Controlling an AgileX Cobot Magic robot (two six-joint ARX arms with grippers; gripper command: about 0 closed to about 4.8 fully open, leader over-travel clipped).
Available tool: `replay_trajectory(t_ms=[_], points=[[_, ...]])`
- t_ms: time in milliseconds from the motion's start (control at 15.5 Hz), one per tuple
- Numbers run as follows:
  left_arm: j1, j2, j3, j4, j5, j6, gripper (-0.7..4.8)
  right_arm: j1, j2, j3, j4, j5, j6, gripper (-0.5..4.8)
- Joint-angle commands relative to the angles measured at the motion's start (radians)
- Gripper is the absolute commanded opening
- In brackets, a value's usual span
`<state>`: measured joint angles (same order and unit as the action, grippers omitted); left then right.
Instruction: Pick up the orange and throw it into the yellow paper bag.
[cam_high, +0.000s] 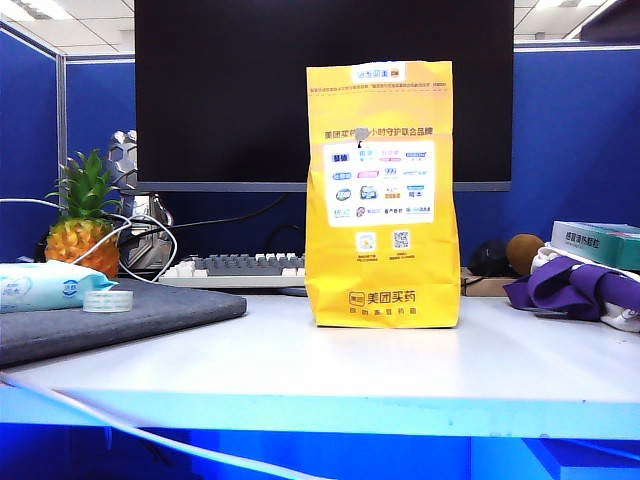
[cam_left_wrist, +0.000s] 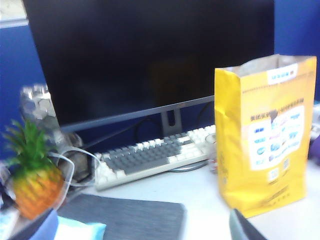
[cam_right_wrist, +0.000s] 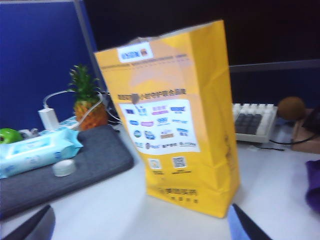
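The yellow paper bag (cam_high: 382, 195) stands upright in the middle of the white table, its top open. No view shows the orange. My left gripper (cam_left_wrist: 142, 231) is open and empty; only its fingertips (cam_left_wrist: 244, 227) show at the frame's edge, above the grey mat and short of the bag (cam_left_wrist: 265, 130). My right gripper (cam_right_wrist: 145, 227) is also open and empty, with its fingertips (cam_right_wrist: 246, 225) wide apart over bare table in front of the bag (cam_right_wrist: 175, 115). Neither gripper appears in the exterior view.
A small pineapple (cam_high: 82, 225), a wet-wipes pack (cam_high: 45, 285) and a tape roll (cam_high: 108, 300) sit by the grey mat (cam_high: 150, 315) on the left. Behind the bag are a keyboard (cam_high: 240, 268) and monitor. A brown ball (cam_high: 524, 252) and purple cloth (cam_high: 580, 285) lie on the right.
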<state>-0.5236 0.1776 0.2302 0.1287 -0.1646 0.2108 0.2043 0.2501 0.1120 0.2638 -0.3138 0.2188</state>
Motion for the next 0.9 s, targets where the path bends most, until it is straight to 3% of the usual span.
replay_trajectory(t_ms=[65,516,710,775,904], points=[[0.0,-0.002,0.002,-0.009,0.01,-0.091,4.79,-0.003,-0.002,0.002,-0.02,-0.028,0.076,4.79],[0.001,-0.035,-0.021,-0.031,0.011,-0.091,4.79,-0.003,-0.032,-0.024,-0.063,-0.022,0.075,4.79],[0.126,-0.101,-0.108,-0.063,0.012,-0.091,4.79,-0.004,-0.187,-0.11,-0.118,-0.05,0.073,4.79],[0.237,-0.104,-0.118,-0.119,0.01,-0.091,4.79,-0.005,-0.252,-0.11,-0.158,-0.048,0.073,4.79],[0.34,-0.14,-0.142,-0.154,0.008,-0.092,4.79,-0.006,-0.248,-0.11,-0.157,-0.052,0.072,4.79]])
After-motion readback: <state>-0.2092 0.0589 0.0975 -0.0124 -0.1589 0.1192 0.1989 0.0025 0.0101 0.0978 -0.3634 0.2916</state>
